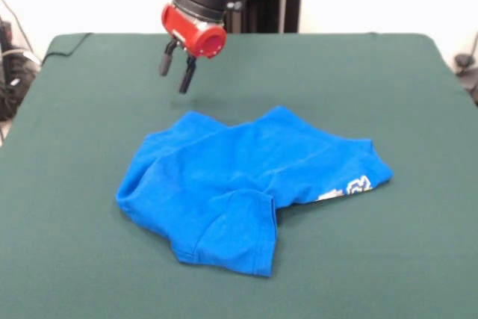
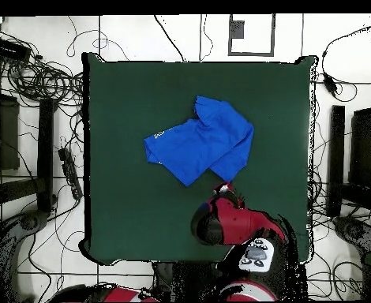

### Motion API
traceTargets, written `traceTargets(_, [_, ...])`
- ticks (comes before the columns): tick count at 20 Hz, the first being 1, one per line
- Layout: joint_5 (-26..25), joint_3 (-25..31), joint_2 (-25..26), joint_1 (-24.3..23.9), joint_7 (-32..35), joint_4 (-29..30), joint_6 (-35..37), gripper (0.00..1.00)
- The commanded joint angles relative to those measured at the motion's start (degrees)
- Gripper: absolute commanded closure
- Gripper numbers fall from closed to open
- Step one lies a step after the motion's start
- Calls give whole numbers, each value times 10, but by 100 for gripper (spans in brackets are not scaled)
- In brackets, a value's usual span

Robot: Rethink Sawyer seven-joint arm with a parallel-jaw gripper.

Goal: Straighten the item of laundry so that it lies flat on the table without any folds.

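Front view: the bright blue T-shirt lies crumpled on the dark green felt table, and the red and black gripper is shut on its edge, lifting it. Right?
Not quite. The bright blue T-shirt does lie crumpled on the dark green felt table, but the red and black gripper holds nothing. The front view shows it open, hanging above the table beyond the shirt's far edge, clear of the cloth.

Lighting is even and bright, apparently from overhead. My gripper (image 1: 177, 67) casts a faint, soft shadow on the table (image 1: 418, 259); the item of laundry (image 1: 246, 181) throws a narrow dark one beneath its folded edge. The white background behind is overexposed. No glare on the felt.
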Motion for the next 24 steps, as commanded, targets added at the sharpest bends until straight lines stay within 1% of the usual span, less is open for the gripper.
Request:
traceTargets(1, [16,84,37,18,-2,-56,55,0])
traceTargets(4, [15,81,51,20,2,-67,40,0])
traceTargets(6, [8,89,57,11,-3,-75,31,0])
traceTargets(12, [8,97,74,7,3,-84,22,0])
traceTargets(17, [27,79,82,29,25,-84,21,0])
traceTargets(20, [33,95,71,25,31,-69,39,0])
traceTargets(24, [51,73,82,48,45,-78,38,0])
